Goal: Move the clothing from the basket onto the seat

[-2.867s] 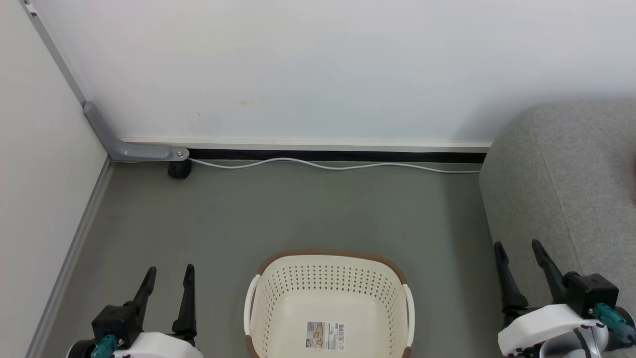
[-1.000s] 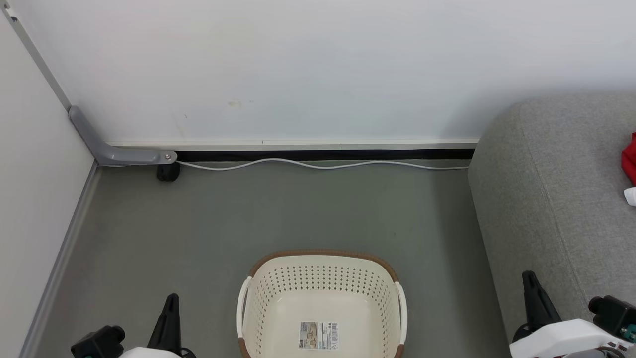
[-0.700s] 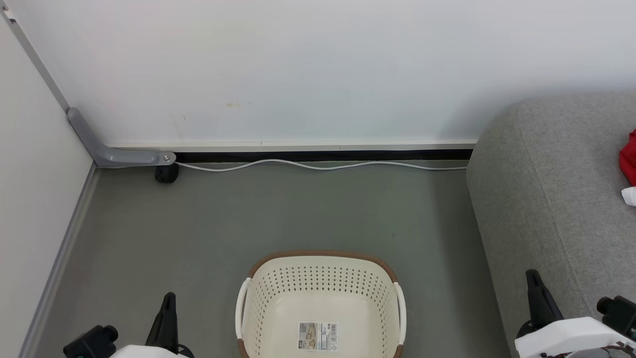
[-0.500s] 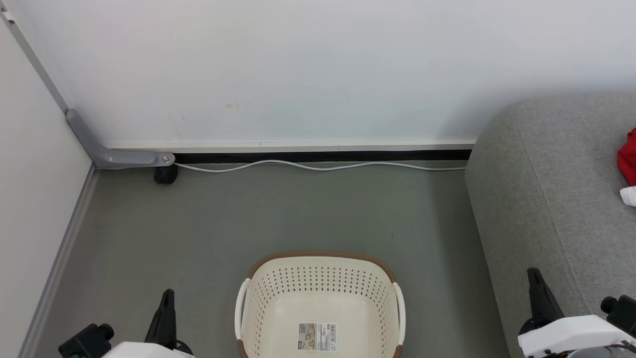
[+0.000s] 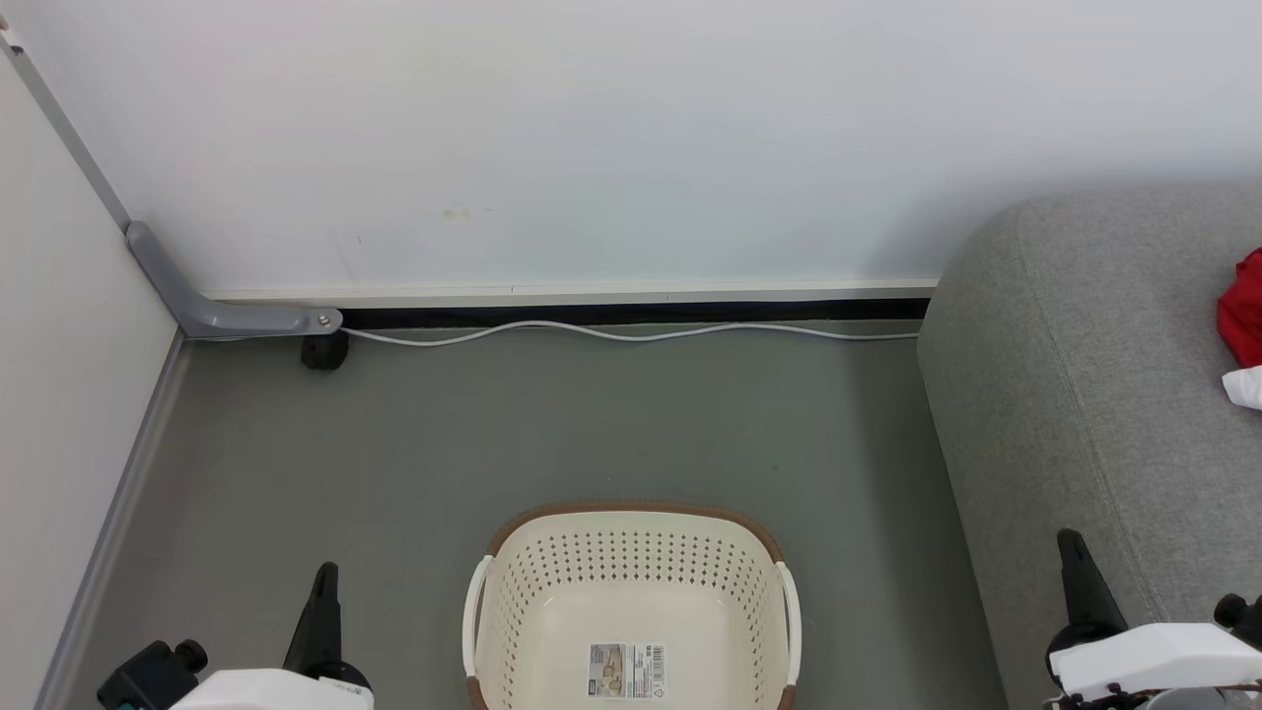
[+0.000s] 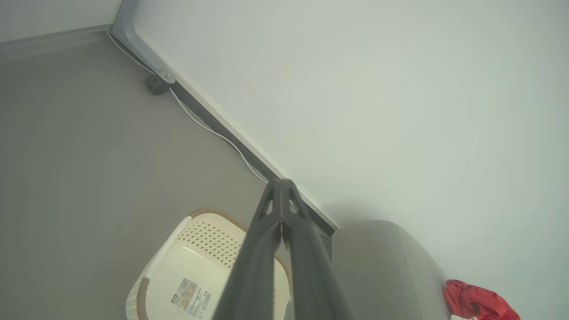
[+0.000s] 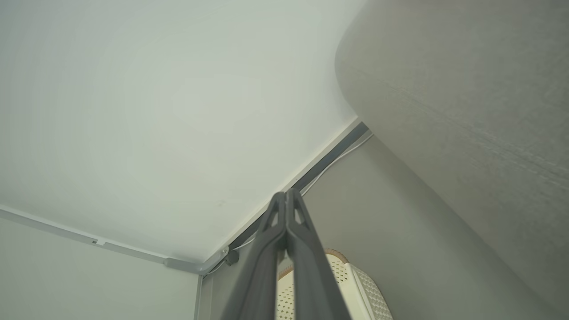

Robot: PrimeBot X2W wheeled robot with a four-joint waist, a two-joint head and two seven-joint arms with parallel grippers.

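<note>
Grey-green smooth floor [image 5: 592, 424] runs back to a plain white wall [image 5: 631, 128], where a thin white cable [image 5: 631, 333] snakes along a black skirting strip [image 5: 631, 313]. At the left corner a grey bracket [image 5: 232, 318] bends from wall to floor, with a small black lump [image 5: 323, 352] just beside its end.

The basket [image 5: 631, 506] stands on the floor at the bottom centre: cream plastic with perforated walls, a brown woven-look rim and white side handles. A barcode label [image 5: 626, 671] sits on its floor. A strip of floor separates it from the sofa [image 5: 1085, 394], which is grey, coarse-woven and round-edged. The clothing [image 5: 1240, 316], a crumpled red bundle with a white piece, lies on the sofa at the right edge.

The left gripper [image 6: 281, 189] has its dark fingers pressed together on nothing, left of the basket. The right gripper [image 7: 285, 198] is likewise closed and empty, beside the sofa's front.
</note>
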